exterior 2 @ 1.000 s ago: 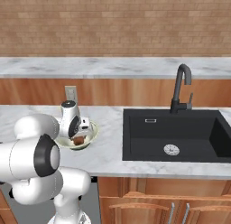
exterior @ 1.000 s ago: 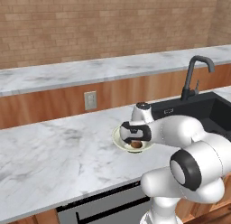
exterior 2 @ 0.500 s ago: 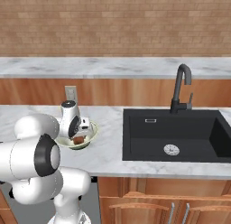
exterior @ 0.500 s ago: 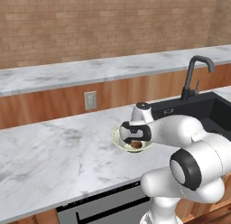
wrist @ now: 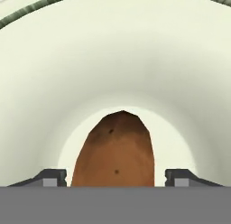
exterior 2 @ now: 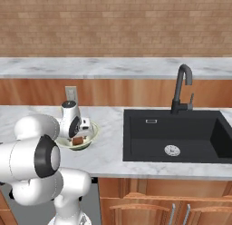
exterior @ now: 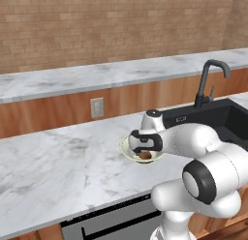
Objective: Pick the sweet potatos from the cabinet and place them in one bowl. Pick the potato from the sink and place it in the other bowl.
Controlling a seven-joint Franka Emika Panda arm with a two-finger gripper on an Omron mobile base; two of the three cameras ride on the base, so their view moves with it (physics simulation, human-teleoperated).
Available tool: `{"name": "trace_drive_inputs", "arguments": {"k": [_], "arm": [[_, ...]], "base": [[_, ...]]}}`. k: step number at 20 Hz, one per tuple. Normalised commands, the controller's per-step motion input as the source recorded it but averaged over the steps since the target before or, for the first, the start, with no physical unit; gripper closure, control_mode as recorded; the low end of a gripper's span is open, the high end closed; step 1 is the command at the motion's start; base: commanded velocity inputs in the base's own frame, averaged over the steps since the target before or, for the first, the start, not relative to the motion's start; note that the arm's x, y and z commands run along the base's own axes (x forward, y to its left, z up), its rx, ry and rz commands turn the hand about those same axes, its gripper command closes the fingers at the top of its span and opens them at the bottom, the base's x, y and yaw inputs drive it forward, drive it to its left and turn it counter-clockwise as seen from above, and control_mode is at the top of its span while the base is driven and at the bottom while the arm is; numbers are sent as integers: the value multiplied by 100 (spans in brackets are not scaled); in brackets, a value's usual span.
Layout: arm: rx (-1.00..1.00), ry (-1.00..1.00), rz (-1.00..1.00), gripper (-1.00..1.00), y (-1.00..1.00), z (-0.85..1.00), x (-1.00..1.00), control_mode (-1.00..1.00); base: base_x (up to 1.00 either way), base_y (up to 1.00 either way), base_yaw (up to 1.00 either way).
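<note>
Hand low over the pale bowl, potato between its fingers.

Left base view: the hand (exterior: 144,154) reaches into the pale bowl (exterior: 127,148) on the marble table (exterior: 58,161), with the potato (exterior: 145,156) beneath it. Right base view: the same bowl (exterior 2: 92,135) sits left of the black sink (exterior 2: 174,135), the potato (exterior 2: 78,140) inside it under the hand (exterior 2: 78,139). Hand view: the fingers (wrist: 52,177) stand spread, each apart from the potato (wrist: 115,148), which rests on the bowl's floor (wrist: 113,60).
</note>
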Motion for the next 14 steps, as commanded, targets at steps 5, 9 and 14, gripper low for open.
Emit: {"name": "trace_drive_inputs", "arguments": {"k": [5,9,14], "arm": [[0,-3,0,-100,-17,48,-10,-100],[0,-5,0,-100,-23,71,-8,-100],[1,-5,0,-100,-18,71,-43,-100]], "base": [[0,0,0],[0,0,0],[0,0,0]]}}
